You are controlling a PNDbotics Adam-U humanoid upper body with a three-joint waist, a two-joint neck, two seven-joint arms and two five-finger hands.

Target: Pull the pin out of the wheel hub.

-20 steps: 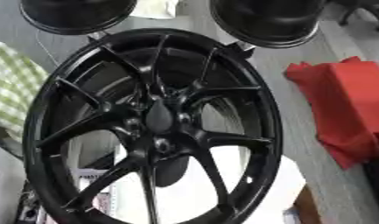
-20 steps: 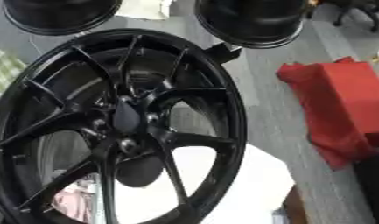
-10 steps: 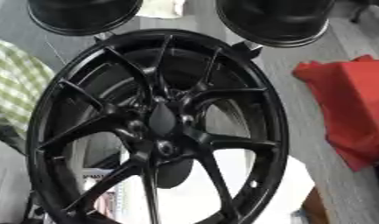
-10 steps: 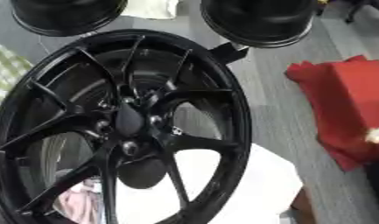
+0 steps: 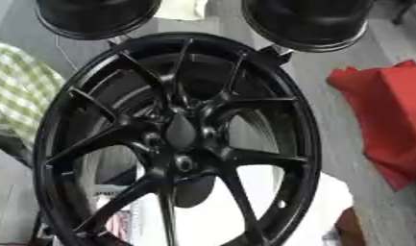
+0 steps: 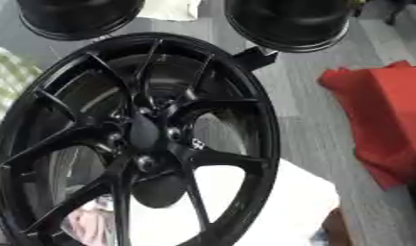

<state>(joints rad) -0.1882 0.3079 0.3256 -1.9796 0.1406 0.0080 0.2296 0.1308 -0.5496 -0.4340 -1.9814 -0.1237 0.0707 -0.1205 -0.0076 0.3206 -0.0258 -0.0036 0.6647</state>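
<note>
A glossy black multi-spoke wheel [image 5: 270, 101] fills most of both views, lying face up. Its hub [image 5: 180, 132] sits near the middle, with small round bolt holes [image 5: 184, 164] around the centre cap. I cannot make out a pin among the dark hub details. Neither of my hands appears in either view.
Two more black round wheels [image 5: 97, 17] [image 5: 308, 21] stand at the far edge. A red cloth [image 5: 387, 120] lies on the grey floor at the right. A green checked cloth [image 5: 18, 96] is at the left. A white surface [image 6: 287, 202] shows under the wheel's lower right.
The whole picture has shifted: the camera has moved, and the wheel and the red cloth sit a little differently in the frame. Nothing on the scene itself has visibly moved.
</note>
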